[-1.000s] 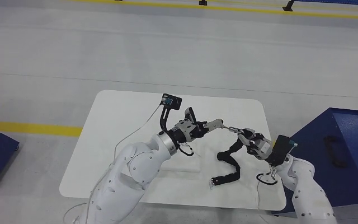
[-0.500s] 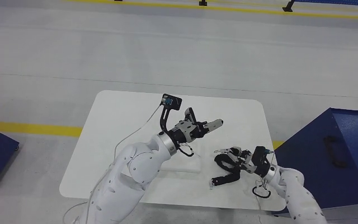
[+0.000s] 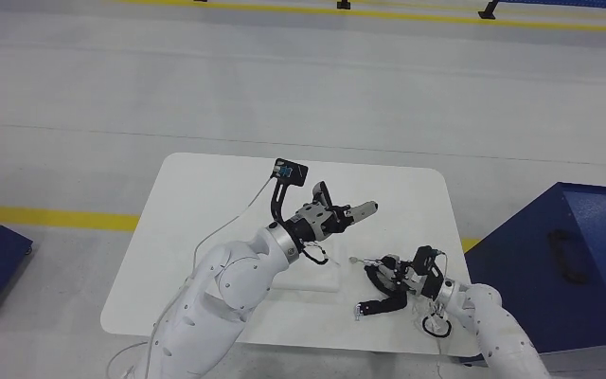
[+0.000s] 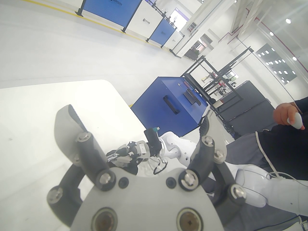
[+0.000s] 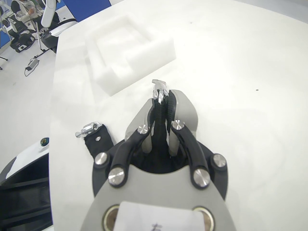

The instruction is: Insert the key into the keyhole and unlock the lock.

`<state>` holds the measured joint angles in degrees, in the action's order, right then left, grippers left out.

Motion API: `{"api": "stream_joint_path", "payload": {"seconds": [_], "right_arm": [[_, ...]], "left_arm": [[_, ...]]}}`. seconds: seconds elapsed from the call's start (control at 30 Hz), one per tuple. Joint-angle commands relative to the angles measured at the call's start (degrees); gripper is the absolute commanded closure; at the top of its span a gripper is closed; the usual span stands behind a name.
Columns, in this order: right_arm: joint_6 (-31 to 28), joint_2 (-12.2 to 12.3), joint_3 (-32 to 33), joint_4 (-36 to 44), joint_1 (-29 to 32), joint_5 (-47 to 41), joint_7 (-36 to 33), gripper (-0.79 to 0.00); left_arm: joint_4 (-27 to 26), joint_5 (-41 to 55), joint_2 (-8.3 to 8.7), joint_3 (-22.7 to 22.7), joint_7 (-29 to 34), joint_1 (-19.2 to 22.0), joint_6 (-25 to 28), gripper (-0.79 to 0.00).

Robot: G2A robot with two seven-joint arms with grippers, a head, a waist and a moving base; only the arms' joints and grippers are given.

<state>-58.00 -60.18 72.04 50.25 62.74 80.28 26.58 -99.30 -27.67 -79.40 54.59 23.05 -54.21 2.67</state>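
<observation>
A black strap lock (image 3: 383, 289) lies looped on the white table (image 3: 208, 208) near its front right. My right gripper (image 3: 381, 266) (image 5: 160, 97) is low over the table and shut on one end of the strap. A small metal piece (image 5: 158, 88) sticks out past its fingertips; I cannot tell whether it is the key. The strap's other end carries a metal clasp (image 5: 89, 129) and rests beside the gripper. My left gripper (image 3: 365, 207) (image 4: 138, 114) hangs above the table's middle, open and holding nothing. The left wrist view has the right gripper (image 4: 115, 156) farther off.
A white foam block (image 5: 130, 56) with a rectangular recess sits on the table ahead of the right gripper. A blue cabinet (image 3: 559, 246) stands just off the table's right edge. The table's far and left parts are bare.
A second ago both grippers met in mid-air with the metal piece between them. The right gripper has since dropped almost straight down with the strap. The left gripper stayed put.
</observation>
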Motion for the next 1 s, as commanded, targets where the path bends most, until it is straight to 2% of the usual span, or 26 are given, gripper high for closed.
{"api": "stream_joint_path", "payload": {"seconds": [0.0, 0.17, 0.27, 0.4, 0.57, 0.97], "right_arm": [[0.0, 0.6, -0.8, 0.8, -0.2, -3.3, 1.2, -0.785], [0.0, 4.8, 0.2, 8.3, 3.1, -11.7, 5.7, -0.785], [0.0, 7.5, 4.1, 14.1, 6.1, -17.8, 10.4, -0.785], [0.0, 10.1, 10.4, 21.2, 10.7, -20.1, 12.6, -0.785], [0.0, 10.7, 11.9, 24.9, 13.1, -21.3, 12.6, -0.785], [0.0, 10.7, 11.8, 24.3, 12.8, -21.3, 12.5, -0.785]], "left_arm": [[0.0, 0.0, 0.0, 0.0, 0.0, 0.0, 0.0, -0.785], [0.0, 0.0, 0.0, 0.0, 0.0, 0.0, 0.0, -0.785], [0.0, 0.0, 0.0, 0.0, 0.0, 0.0, 0.0, -0.785], [0.0, 0.0, 0.0, 0.0, 0.0, 0.0, 0.0, -0.785], [0.0, 0.0, 0.0, 0.0, 0.0, 0.0, 0.0, -0.784], [0.0, 0.0, 0.0, 0.0, 0.0, 0.0, 0.0, -0.784]]}}
